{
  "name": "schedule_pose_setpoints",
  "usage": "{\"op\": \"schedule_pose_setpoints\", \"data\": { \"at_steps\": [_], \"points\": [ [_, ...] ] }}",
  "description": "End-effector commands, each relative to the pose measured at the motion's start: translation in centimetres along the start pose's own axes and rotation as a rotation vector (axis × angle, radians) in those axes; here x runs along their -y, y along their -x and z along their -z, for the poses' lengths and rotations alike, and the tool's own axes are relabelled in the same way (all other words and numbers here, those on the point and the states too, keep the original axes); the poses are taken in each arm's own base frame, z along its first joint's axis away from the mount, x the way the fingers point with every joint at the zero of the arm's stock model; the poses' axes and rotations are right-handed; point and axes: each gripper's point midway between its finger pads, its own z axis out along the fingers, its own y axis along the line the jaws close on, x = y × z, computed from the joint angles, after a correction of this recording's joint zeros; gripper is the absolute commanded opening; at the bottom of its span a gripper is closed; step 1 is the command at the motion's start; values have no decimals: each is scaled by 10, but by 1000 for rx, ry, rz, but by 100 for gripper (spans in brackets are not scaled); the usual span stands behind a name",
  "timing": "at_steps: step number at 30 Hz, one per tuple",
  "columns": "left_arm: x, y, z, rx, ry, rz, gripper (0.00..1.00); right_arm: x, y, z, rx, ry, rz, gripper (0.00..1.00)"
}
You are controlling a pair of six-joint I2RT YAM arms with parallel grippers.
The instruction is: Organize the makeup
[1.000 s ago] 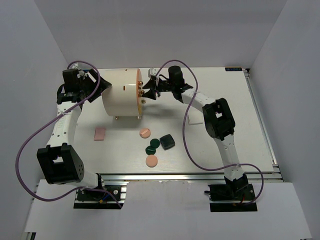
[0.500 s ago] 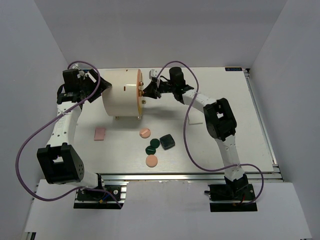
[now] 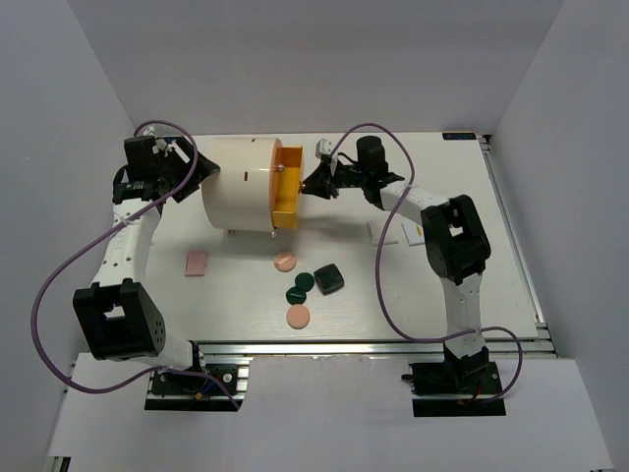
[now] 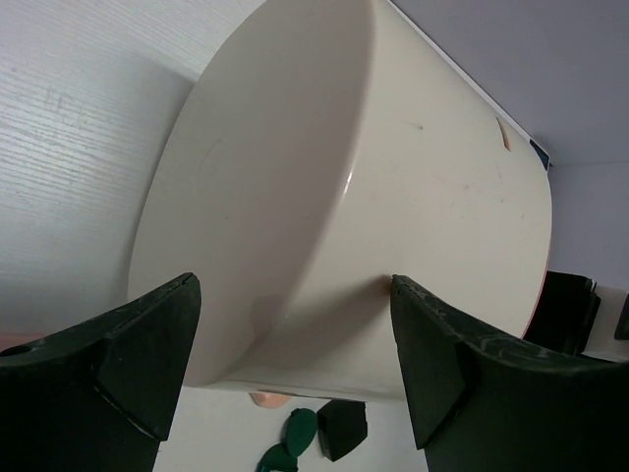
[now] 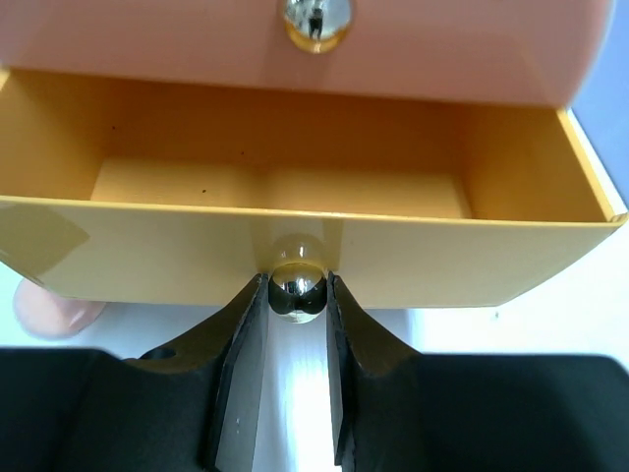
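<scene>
- We see the makeup lying on the white surface [image 3: 472, 285], in front of the big cream cylinder [image 3: 236, 187].
- One peach disc [image 3: 285, 262] lies closest to the cylinder.
- A little nearer to the arm bases lie a dark green disc [image 3: 306, 281] and a second green disc [image 3: 295, 294], just beside each other.
- The dark square compact [image 3: 329, 278] sits just to the right of the green ones.
- A second peach disc [image 3: 298, 317] lies nearest to the arm bases.
- The pink pad [image 3: 197, 263] lies alone on the left, well apart from the rest.
- White square tiles [image 3: 411, 234] lie by the right arm, partly hidden by it.
- An orange drawer [image 3: 285, 192] stands open at the cylinder's front.
- The right end effector [image 5: 298, 287] is pinching the gold knob [image 5: 298, 278] on the drawer, with one finger pressed on each side.
- Another gold knob [image 5: 314, 20] shows above the drawer.
- The left end effector [image 4: 295, 354] is spread wide at the back of the cylinder, and its dark fingers [image 4: 128, 364] are up against the edge.
</scene>
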Motion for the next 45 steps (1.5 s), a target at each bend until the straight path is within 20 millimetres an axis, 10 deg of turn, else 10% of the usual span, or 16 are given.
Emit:
{"op": "schedule_pose_setpoints", "data": {
  "at_steps": [1,7,15,25,39,45],
  "points": [
    [2,9,0,20,-6,-16,87,2,31,22,37,-18,66,17],
    [2,11,-2,22,-8,-17,87,-2,21,40,14,-43,48,18],
    [21,45,18,131,-14,-51,88,-1,31,44,6,-34,50,87],
    [36,78,68,308,26,-105,92,-15,47,72,-34,-77,68,89],
    [21,18,120,286,12,-164,98,-85,66,137,-153,-115,95,89],
    [7,-54,133,170,-80,-155,98,-135,59,154,-192,-38,33,89]
  ]
}}
